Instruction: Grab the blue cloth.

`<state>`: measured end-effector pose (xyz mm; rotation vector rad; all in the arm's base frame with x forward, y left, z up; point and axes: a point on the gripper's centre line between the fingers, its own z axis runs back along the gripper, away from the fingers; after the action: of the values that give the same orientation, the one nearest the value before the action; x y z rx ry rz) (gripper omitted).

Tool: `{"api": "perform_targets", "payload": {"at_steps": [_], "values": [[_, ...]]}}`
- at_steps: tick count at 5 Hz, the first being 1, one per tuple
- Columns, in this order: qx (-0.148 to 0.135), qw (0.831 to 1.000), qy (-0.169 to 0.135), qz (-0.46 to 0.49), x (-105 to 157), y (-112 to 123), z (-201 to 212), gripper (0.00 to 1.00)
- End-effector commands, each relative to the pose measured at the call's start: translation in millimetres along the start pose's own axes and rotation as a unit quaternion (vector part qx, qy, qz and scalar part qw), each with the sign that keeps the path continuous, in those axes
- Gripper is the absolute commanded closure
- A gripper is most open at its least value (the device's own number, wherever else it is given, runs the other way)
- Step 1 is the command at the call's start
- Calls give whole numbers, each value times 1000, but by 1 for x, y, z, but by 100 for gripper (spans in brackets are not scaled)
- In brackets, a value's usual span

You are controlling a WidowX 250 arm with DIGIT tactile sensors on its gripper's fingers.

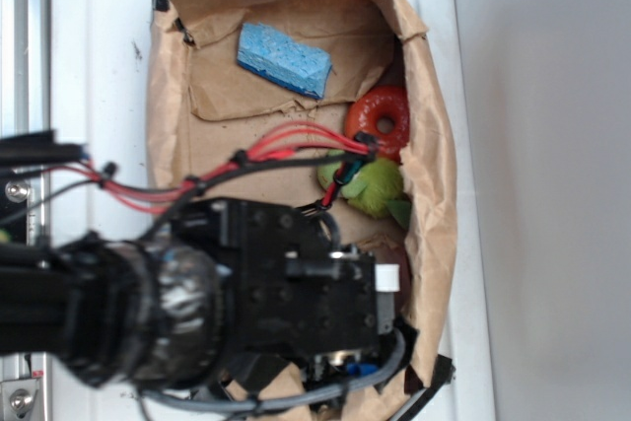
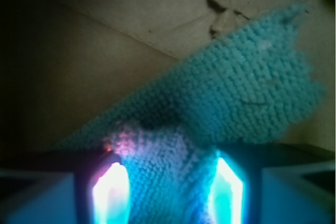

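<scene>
Close in, the wrist view shows the soft teal terry cloth with ragged stepped edges (image 2: 231, 103) lying on crumpled brown paper (image 2: 105, 30), with its nearest fold bunched up directly between the two glowing fingers (image 2: 113, 192) of the hand (image 2: 168, 190). The fingers stand apart, one on each side of that fold; cloth fills most of the gap, but I cannot tell whether the pads are pressing it yet. From the hand the cloth runs away and up to the right in this view, its long axis on a diagonal, the far ragged corner well beyond the fingertips. In the exterior view the black arm and wrist block (image 1: 286, 293) cover the lower end of the brown paper-lined tray (image 1: 434, 194) sitting on the white worktop (image 1: 99, 46), so the cloth itself is hidden there; only the arm's position says it lies at that near end. Well apart from it, toward the other end, rest a bright blue rectangular sponge block (image 1: 284, 58), an orange-red ring (image 1: 383, 117) and a green plush toy (image 1: 375, 187), the last two touching or nearly so. Judgement: the grasp is lined up on the bunched fold; the coming move is to bring the fingers together there, not reach for the far corner.
</scene>
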<state>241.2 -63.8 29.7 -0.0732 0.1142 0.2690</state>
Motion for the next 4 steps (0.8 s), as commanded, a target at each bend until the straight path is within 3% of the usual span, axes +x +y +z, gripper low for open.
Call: {"api": "perform_targets", "payload": {"at_steps": [1, 3, 4], "values": [[-49, 996, -66, 45, 42, 36, 78, 100], [-109, 985, -93, 94, 35, 75, 156, 100], [-76, 988, -106, 80, 25, 77, 178, 100]]}}
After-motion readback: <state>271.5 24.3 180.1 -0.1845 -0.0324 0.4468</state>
